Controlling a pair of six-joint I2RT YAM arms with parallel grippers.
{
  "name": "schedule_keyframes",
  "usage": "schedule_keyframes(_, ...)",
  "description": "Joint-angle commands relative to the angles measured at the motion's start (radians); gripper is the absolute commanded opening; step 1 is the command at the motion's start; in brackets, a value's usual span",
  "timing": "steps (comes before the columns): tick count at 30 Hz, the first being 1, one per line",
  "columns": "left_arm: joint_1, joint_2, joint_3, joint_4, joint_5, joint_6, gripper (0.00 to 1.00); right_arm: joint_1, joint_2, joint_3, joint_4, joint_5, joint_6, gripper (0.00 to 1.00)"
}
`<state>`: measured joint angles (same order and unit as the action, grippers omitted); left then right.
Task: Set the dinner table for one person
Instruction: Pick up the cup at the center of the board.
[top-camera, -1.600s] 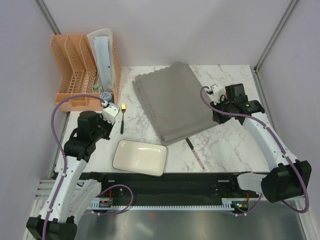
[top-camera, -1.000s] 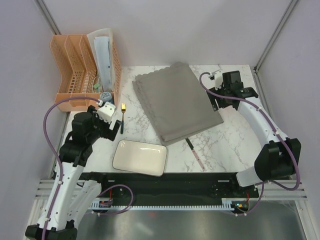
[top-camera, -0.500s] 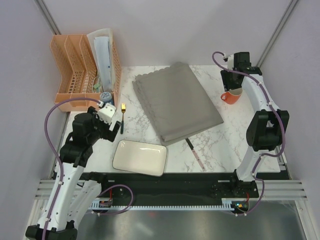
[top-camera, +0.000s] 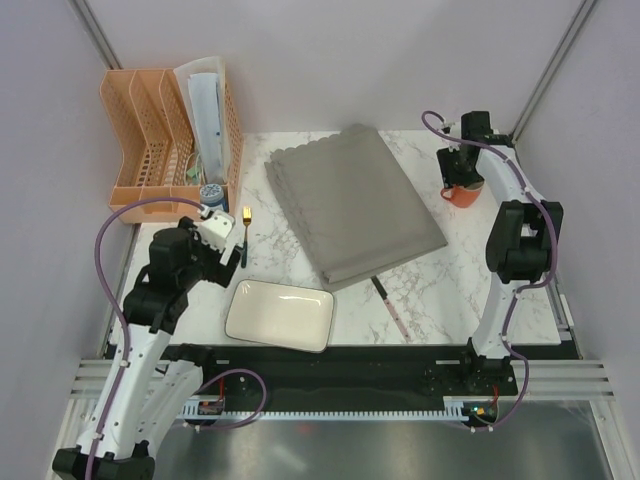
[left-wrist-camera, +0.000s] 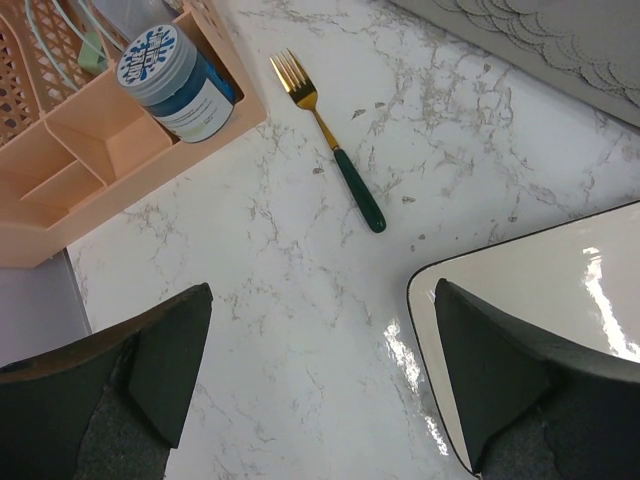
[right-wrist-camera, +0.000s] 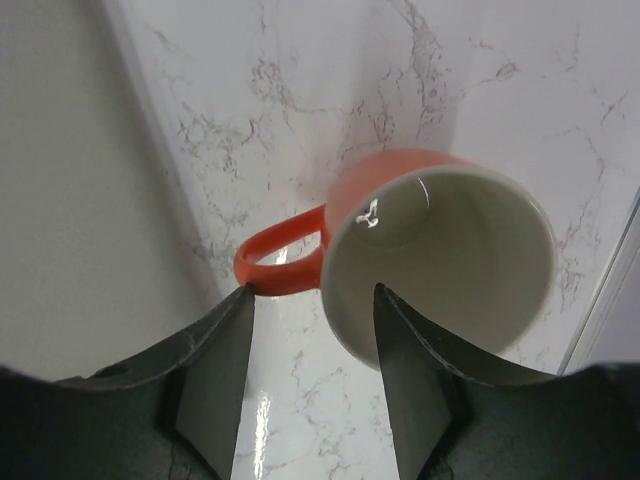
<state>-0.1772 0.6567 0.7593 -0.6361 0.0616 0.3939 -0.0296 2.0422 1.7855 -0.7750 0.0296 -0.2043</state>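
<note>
Right of the grey placemat (top-camera: 350, 200), the right gripper (right-wrist-camera: 313, 292) straddles an orange mug (right-wrist-camera: 440, 260) at its handle side, grip unclear; left of the placemat, the left gripper (left-wrist-camera: 322, 290) hangs spread wide over the tabletop (left-wrist-camera: 300, 250).

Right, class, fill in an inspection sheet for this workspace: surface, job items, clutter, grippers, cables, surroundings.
Surface: white marble-look dinner table, no spills seen.
Job's things: grey placemat mid-table, askew; cream plate at near edge; gold fork left of placemat; orange mug far right; slim utensil by the placemat's near edge.
Clutter: peach organizer holding a blue-lidded jar, far left.
Grippers: left gripper open above bare table; right gripper straddling the mug's wall by the handle, grip unclear.
Cables: purple cable looped along each arm.
Surroundings: plain walls, metal frame posts.
</note>
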Motion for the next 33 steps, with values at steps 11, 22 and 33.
schedule_keyframes(11,-0.002,-0.049,-0.003,-0.043,0.006,0.022,1.0,-0.009,0.119,0.085,0.062,0.026,0.031,0.0)
schedule_keyframes(22,-0.002,-0.069,-0.046,-0.048,0.014,0.016,1.0,-0.016,0.047,0.048,0.085,0.013,0.008,0.0)
schedule_keyframes(33,-0.002,-0.074,-0.075,-0.034,0.015,0.023,1.0,-0.015,0.01,-0.049,0.075,-0.01,-0.027,0.31)
